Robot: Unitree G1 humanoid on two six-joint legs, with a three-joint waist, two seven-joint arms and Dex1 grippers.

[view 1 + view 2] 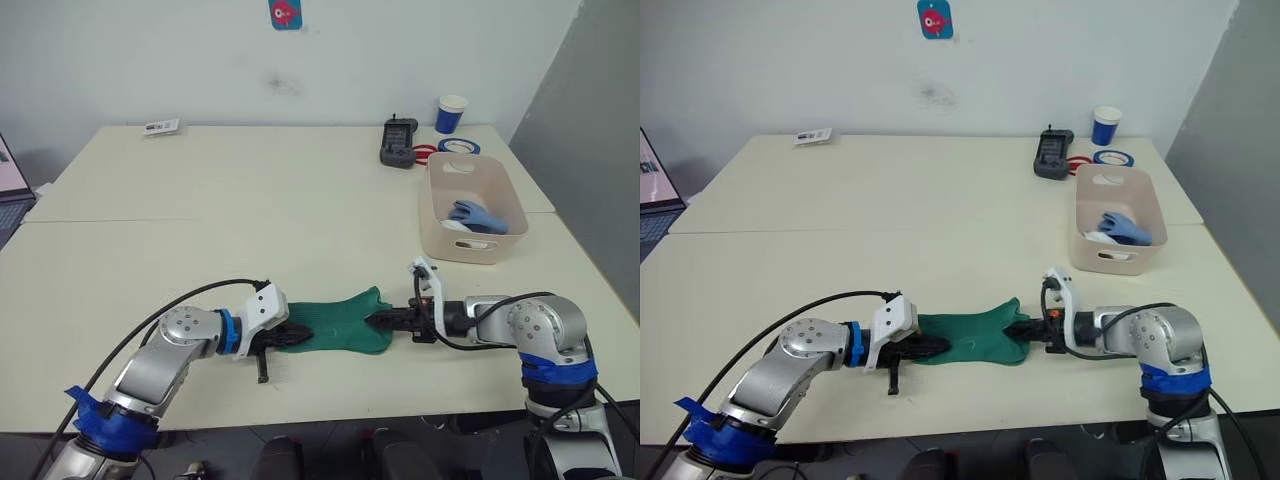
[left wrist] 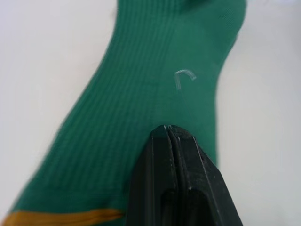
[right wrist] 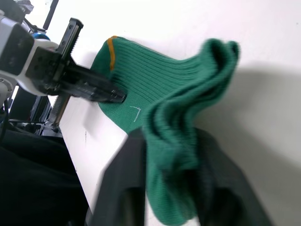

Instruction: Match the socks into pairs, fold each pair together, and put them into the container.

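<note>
A pair of dark green socks [image 1: 340,322] lies flat near the table's front edge, one on the other, with a yellow mark [image 3: 112,47] at the left end. My left gripper [image 1: 300,335] is shut, its tips resting on top of the left end of the pair [image 2: 141,84]. My right gripper [image 1: 378,322] is closing on the bunched right end of the green socks [image 3: 178,117], which is lifted slightly. The beige container [image 1: 437,215] stands at the right, holding light blue socks [image 1: 475,215] over something white [image 1: 455,228].
Behind the container are a black device [image 1: 398,142], a blue-and-white paper cup [image 1: 451,113] and rolls of tape [image 1: 459,146]. A small card [image 1: 160,126] lies at the far left, and a laptop [image 1: 10,190] is at the left edge.
</note>
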